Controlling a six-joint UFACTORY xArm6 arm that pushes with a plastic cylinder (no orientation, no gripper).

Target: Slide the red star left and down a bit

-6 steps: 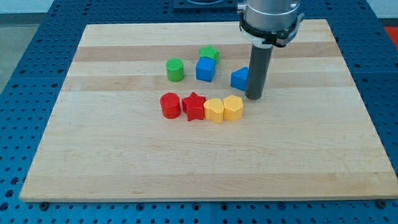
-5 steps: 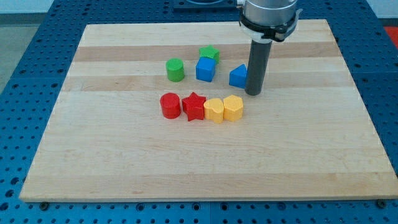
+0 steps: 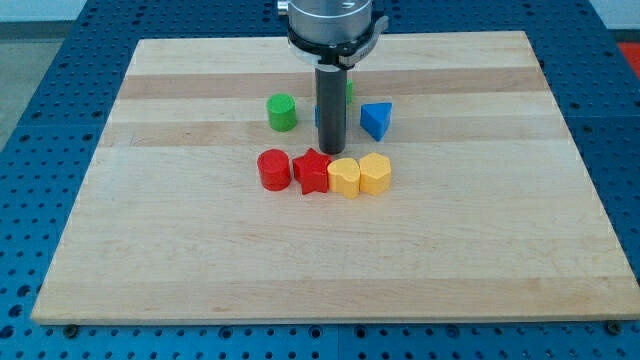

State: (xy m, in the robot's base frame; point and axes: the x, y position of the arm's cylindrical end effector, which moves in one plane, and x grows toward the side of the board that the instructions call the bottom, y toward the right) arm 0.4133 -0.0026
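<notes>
Leftmost, red cylinder (image 3: 273,169) touches red star (image 3: 313,171); yellow blocks (image 3: 359,176) continue the row rightward on the surface (image 3: 480,250). No hand fitted, only the rod; my tip (image 3: 331,152) sits just above the star's upper right. Risk: pushing left-down drags the cylinder along, since they touch.

Bright, even overhead lighting; sharp focus throughout, with no motion blur. Soft, short shadows sit close beneath the blocks and the rod (image 3: 330,110). Mild sheen on the wooden board (image 3: 480,230); no glare. Edges show no noticeable distortion.
</notes>
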